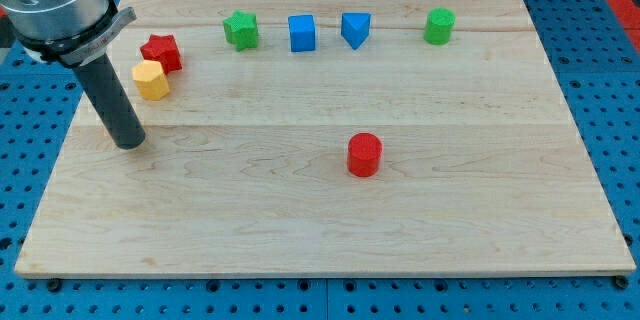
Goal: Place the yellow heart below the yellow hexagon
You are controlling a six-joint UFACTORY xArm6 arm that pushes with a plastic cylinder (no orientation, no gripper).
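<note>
The yellow hexagon (150, 80) lies on the wooden board (330, 220) at the view's upper left, touching the red star (160, 52) just above it. My tip (130, 145) rests on the board below the hexagon and a little to its left, apart from it. The yellow heart is not visible. No yellow shows at the rod's left edge, so the heart may be hidden behind the rod.
Along the view's top lie a green star (240, 30), a blue cube (302, 33), a blue triangle (355, 29) and a green cylinder (439, 26). A red cylinder (364, 154) stands near the middle.
</note>
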